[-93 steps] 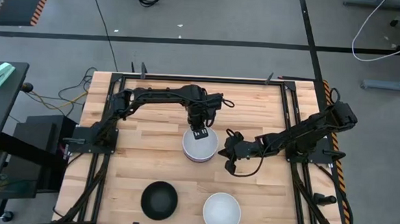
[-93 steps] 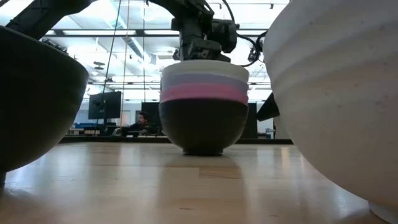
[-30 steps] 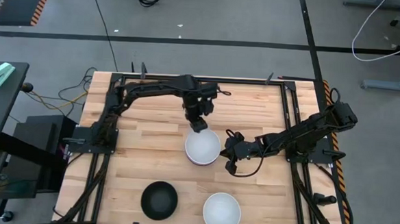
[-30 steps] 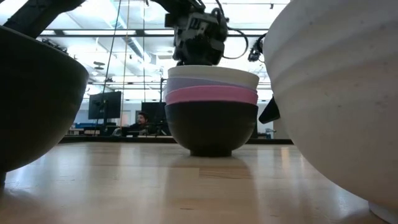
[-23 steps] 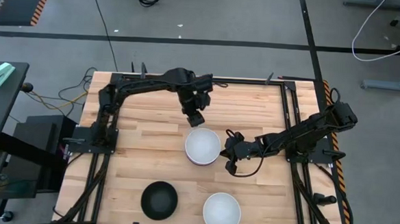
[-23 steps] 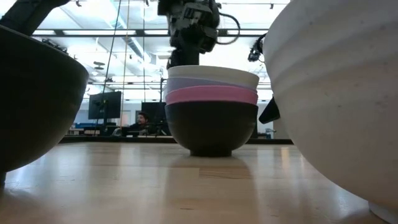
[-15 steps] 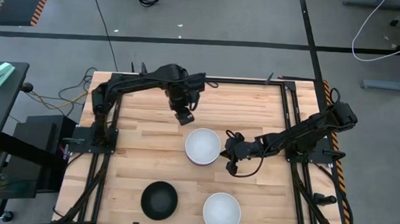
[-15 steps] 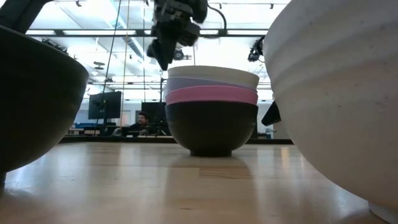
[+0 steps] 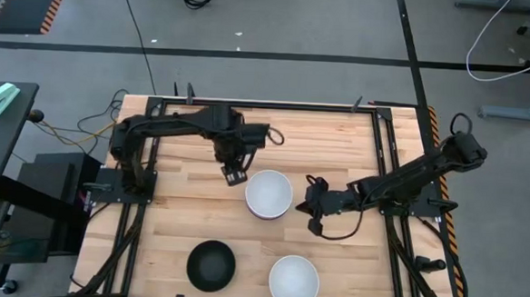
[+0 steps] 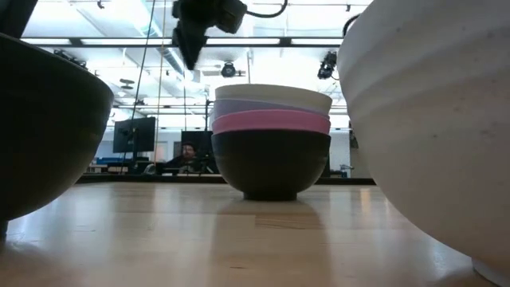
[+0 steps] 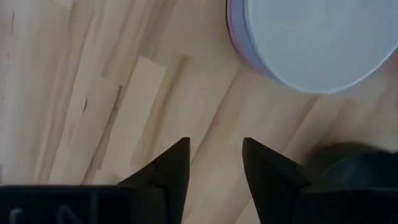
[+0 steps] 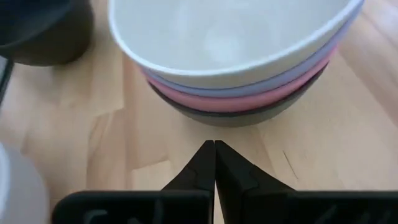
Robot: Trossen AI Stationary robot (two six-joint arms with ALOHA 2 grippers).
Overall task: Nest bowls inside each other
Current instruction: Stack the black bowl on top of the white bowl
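Observation:
A nested stack (image 9: 268, 194) stands on its black bottom bowl's foot mid-table: black, pink, lavender-blue, white on top (image 10: 272, 139) (image 12: 230, 56). A loose black bowl (image 9: 211, 263) and a loose white bowl (image 9: 293, 280) rest near the front edge. My left gripper (image 9: 235, 173) is open and empty above the table, just left of the stack (image 11: 214, 152). My right gripper (image 9: 315, 208) is shut and empty, low, right of the stack (image 12: 215, 155).
Bare wooden table lies left of the stack and along the far side. In the low view the loose black bowl (image 10: 40, 127) and the loose white bowl (image 10: 434, 119) fill the near sides. A person sits far behind the table (image 10: 188, 155).
My left gripper has moved away from over the stack's far rim, first toward the far edge and left, then back toward the near side, and now hangs left of the stack. My right gripper has shifted slightly toward the right and near edge. The stack has shifted slightly to the right.

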